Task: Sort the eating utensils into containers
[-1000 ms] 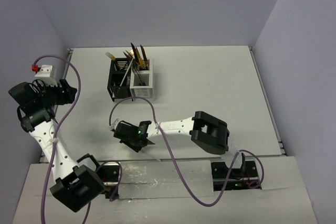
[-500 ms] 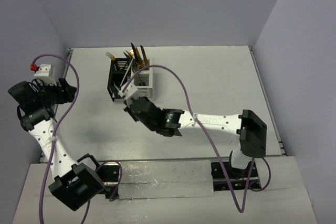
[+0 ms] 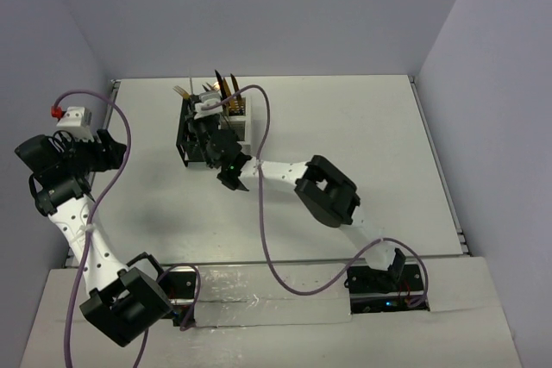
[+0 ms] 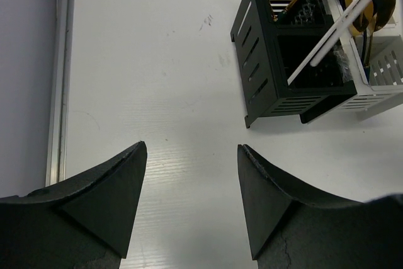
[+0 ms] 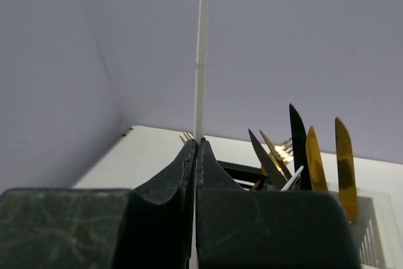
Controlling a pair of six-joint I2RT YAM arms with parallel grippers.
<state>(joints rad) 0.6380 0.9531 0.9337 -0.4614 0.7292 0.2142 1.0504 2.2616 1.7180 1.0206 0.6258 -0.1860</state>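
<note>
The containers stand at the back of the table: a black caddy (image 3: 185, 148) joined to a white caddy (image 3: 243, 134). Gold-headed and black utensils (image 3: 226, 88) stand in them. My right gripper (image 3: 205, 115) is over the black caddy, shut on a thin white stick (image 5: 201, 48) that points straight up from its jaws (image 5: 197, 143). Behind it, a black knife (image 5: 297, 143) and gold blades (image 5: 343, 162) stick up. My left gripper (image 4: 192, 146) is open and empty, well left of the black caddy (image 4: 264, 61). A white stick (image 4: 334, 33) leans across that caddy.
A white box with a red cap (image 3: 73, 115) is part of my left arm's wrist, over the table's left edge. Purple cables (image 3: 259, 204) loop over the table from both arms. A metal rail (image 4: 60, 74) runs along the left edge. Walls close in the back and sides.
My right arm has swung from the table's near middle up to the caddies, carrying the thin stick. My left arm has not moved.
</note>
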